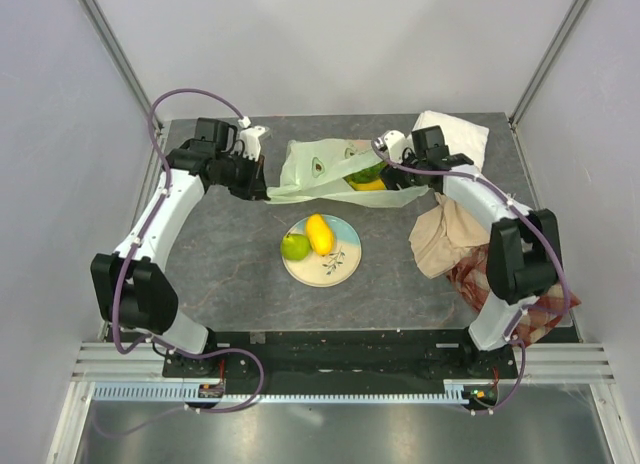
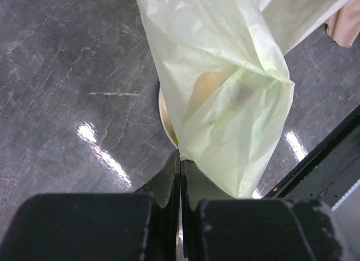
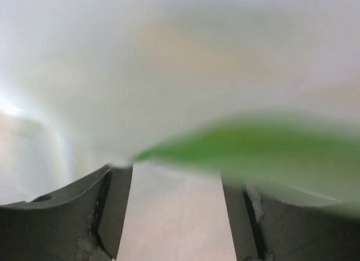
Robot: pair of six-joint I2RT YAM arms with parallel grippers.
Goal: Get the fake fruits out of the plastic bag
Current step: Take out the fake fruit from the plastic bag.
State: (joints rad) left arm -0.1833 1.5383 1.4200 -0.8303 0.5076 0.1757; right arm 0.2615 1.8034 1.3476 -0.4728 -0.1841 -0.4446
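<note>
- Left tool (image 2: 180, 157): jaws pressed together on a fold of the plastic bag (image 2: 225, 86) at its left edge, apparently to anchor the thin film and hold the mouth taut.
- Right tool (image 1: 385, 162): at the bag's right-hand opening. The wrist view shows the jaws spread apart with nothing gripped, only blurred film and a green shape close to the lens.
- The bag lies at the far centre of the worktop (image 1: 230, 274), stretched between both tools.
- Green apple (image 1: 294, 247) and yellow mango (image 1: 319, 233) lie touching on the plate (image 1: 340, 267), out of the bag.
- A green fruit (image 1: 365, 172) with something yellow beside it shows inside the bag. Task judged part done.
</note>
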